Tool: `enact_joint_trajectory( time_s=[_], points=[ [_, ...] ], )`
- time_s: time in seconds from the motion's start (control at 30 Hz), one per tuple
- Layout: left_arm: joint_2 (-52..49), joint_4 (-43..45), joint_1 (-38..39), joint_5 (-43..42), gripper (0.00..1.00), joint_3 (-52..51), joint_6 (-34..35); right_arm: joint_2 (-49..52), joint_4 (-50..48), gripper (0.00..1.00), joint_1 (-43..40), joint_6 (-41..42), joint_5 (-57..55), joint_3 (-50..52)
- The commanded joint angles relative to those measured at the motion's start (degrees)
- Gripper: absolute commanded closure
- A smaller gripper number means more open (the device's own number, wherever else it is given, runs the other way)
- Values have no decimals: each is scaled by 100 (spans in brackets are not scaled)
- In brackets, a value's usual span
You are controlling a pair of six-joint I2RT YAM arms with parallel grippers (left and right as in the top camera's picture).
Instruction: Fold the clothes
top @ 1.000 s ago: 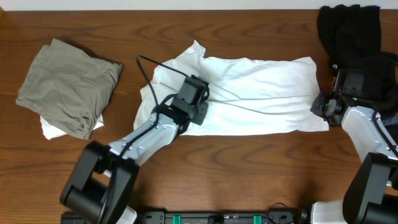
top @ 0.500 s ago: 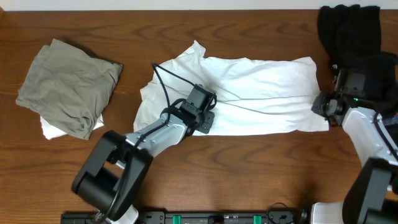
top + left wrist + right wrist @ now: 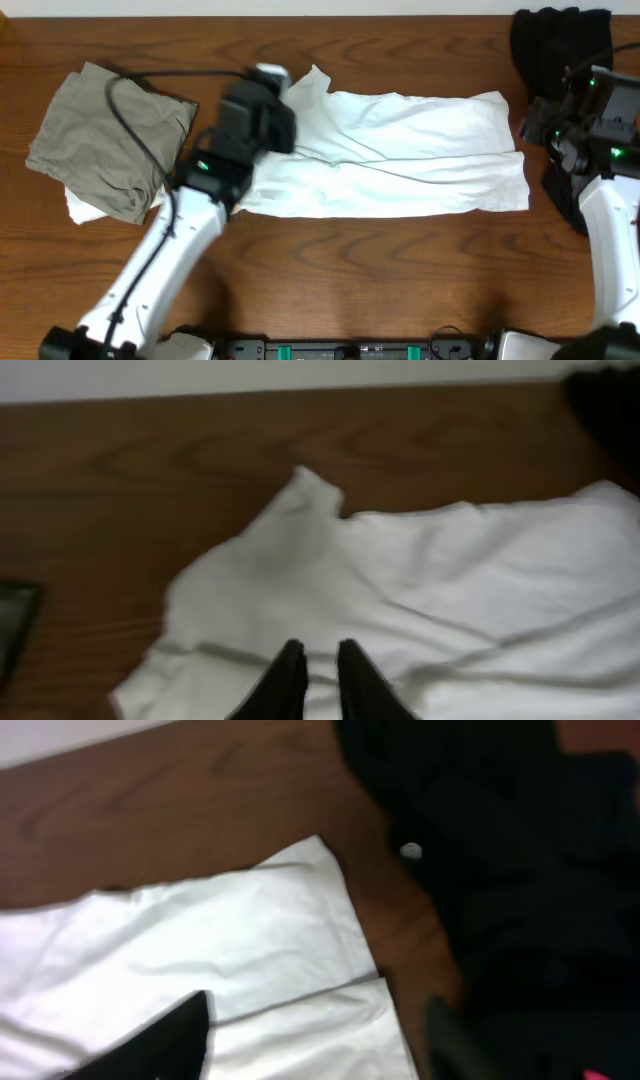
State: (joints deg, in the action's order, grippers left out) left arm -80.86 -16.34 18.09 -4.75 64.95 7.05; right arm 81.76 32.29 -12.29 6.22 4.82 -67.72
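The white T-shirt (image 3: 400,150) lies on the table as a long band folded lengthwise; its print is hidden. It also shows in the left wrist view (image 3: 450,590) and the right wrist view (image 3: 220,950). My left gripper (image 3: 262,95) is raised above the shirt's left end. In the left wrist view its fingers (image 3: 320,660) are nearly together with nothing between them. My right gripper (image 3: 555,130) hovers off the shirt's right edge. In the right wrist view its fingers (image 3: 320,1030) are wide apart and empty above the shirt's corner.
A folded olive-grey garment (image 3: 110,130) lies at the left on top of a white one (image 3: 85,208). A black garment (image 3: 560,45) lies at the back right, beside the shirt's right edge, and also shows in the right wrist view (image 3: 500,850). The table (image 3: 400,280) is brown wood.
My left arm has lifted off the shirt's left part and swung back and left, higher. My right gripper has drawn up and away from the shirt's right edge. The shirt lies as before.
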Motion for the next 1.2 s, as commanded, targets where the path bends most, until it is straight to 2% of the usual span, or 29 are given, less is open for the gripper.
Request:
enact_joint_trajectory(
  time_s=[0.0,0.03,0.1,0.23,0.4,0.53,0.63,0.83,1.17],
  points=[
    [-525,-319,-466,-496,74,835,9,439,140,7,114,-505,407,-549],
    [-708,-442,-573,-619,69,1084,9,603,234,1,114,-592,503,-739],
    [-1167,-688,-778,-992,46,1639,9,942,442,1,114,-708,723,-1086],
    [-2264,-1211,-973,-1779,35,2852,-111,1512,774,1,118,-717,1093,-1449],
    [-3567,-1698,-933,-2177,31,4041,-446,1823,1075,1,116,-717,1049,-1445],
    [-4356,-1486,-933,-2656,31,4393,-435,1845,1215,1,118,-715,1040,-1438],
    [-4839,-1207,-909,-2699,31,4428,-354,1845,1300,1,118,-717,1038,-1436],
    [-5423,-868,-874,-2697,31,4428,-264,1845,1414,1,118,-717,997,-1434],
    [-5779,-131,-745,-2697,31,4426,149,1845,1493,1,118,-717,872,-1434]
  ],
)
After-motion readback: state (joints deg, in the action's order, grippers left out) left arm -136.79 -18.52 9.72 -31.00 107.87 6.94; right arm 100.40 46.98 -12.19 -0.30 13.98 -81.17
